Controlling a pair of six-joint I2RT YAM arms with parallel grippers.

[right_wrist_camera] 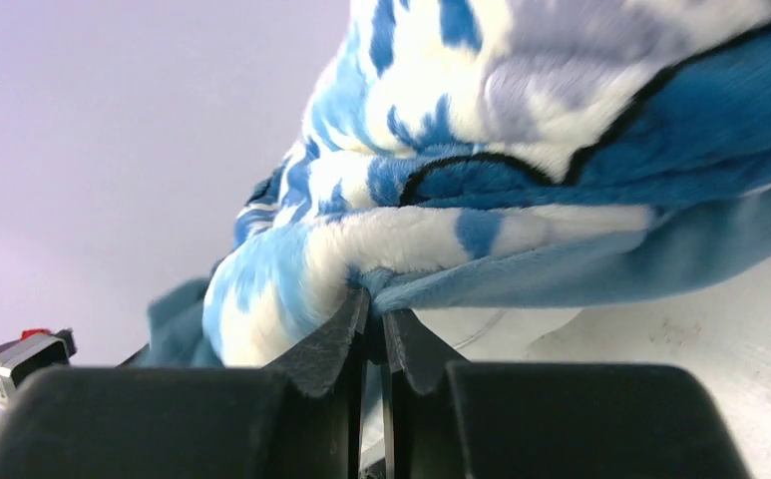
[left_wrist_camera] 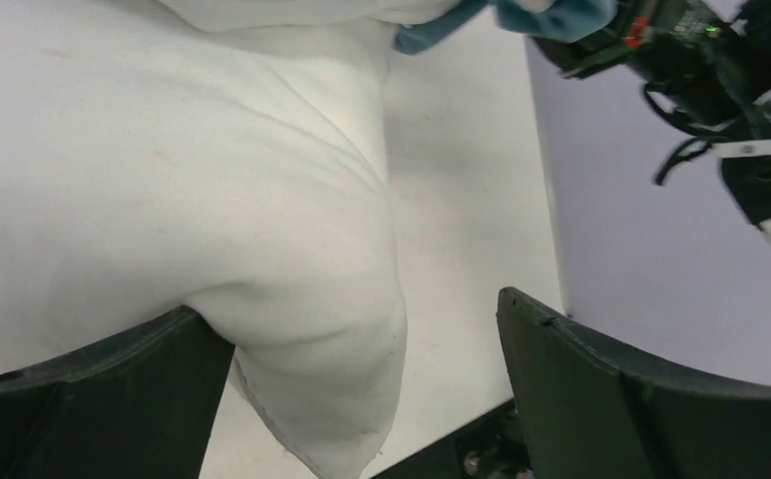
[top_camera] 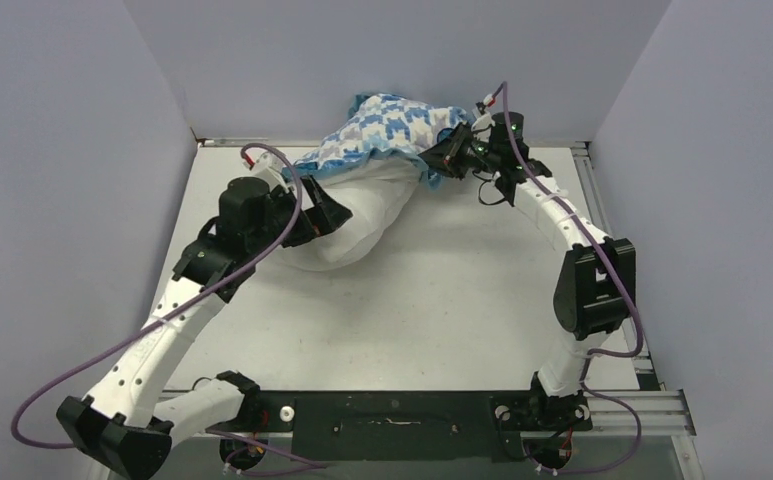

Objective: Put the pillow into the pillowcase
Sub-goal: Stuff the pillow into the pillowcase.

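Note:
The white pillow (top_camera: 357, 215) lies at the back of the table, its far end under the houndstooth pillowcase (top_camera: 387, 125). My left gripper (top_camera: 327, 215) is open, its jaws wide apart; one finger (left_wrist_camera: 92, 384) presses the pillow (left_wrist_camera: 162, 180) and a pillow corner hangs between the jaws. My right gripper (top_camera: 444, 155) is shut on the blue edge of the pillowcase (right_wrist_camera: 521, 130), held up off the table at the back. In the right wrist view the fabric is pinched between the fingertips (right_wrist_camera: 346, 329), with white pillow fabric (right_wrist_camera: 491, 324) below.
Grey walls close in the table (top_camera: 442, 300) on the left, back and right. The right arm (left_wrist_camera: 720, 70) shows at the upper right of the left wrist view. A black mounting rail (top_camera: 392, 410) runs along the near edge.

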